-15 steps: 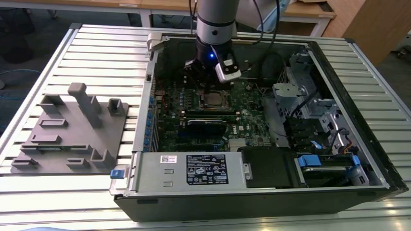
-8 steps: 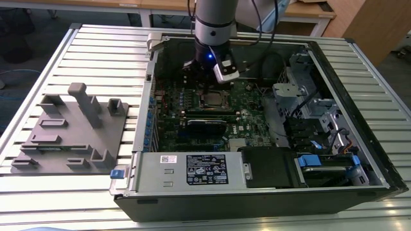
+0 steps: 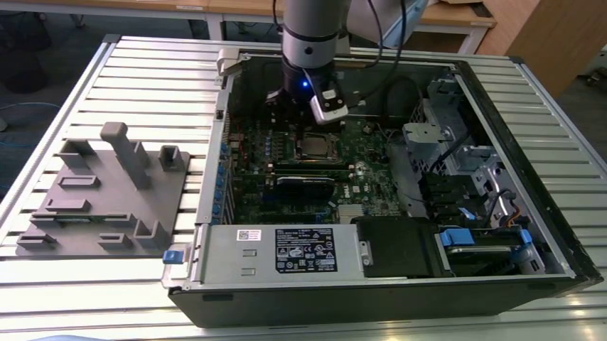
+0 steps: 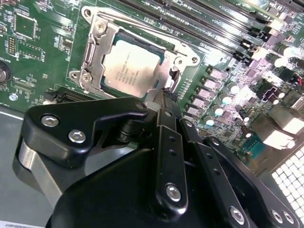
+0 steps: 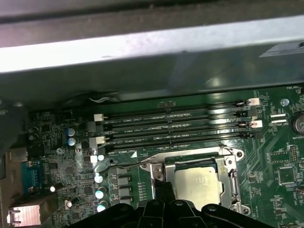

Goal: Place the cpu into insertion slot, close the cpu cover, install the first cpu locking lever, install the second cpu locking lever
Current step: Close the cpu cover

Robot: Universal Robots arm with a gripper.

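The cpu [image 4: 130, 66] is a flat square with a dull, brushed silver-grey lid. It lies seated in the insertion slot [image 4: 140, 40], whose dark edge shows as a narrow band beside the chip. The cpu cover [image 4: 95, 52], a thin stamped frame of bright metal with a large square window, is folded down flat around the chip, with screw heads at its corners.

In the second wrist view the claw [image 4: 166, 99] is matte black, built of bolted links that narrow to a slim tip. Its fingers are drawn together with nothing between them, and the tip sits at the edge of the cover, right beside the chip.

The first wrist view adds a thin wire lever [image 5: 128, 163], which runs between the cover and the long black memory slots [image 5: 175, 123]. I cannot tell whether it is latched. Round silver-topped capacitors [image 5: 100, 192] stand near it on the green board.

The exterior view gives the wider setting. The open steel computer case [image 3: 379, 298] lies on a ribbed aluminium table [image 3: 142, 71], and the arm reaches down into it above the chip. A grey moulded fixture [image 3: 104, 206] with upright posts lies on the table on the exterior view's left, close beside the case.
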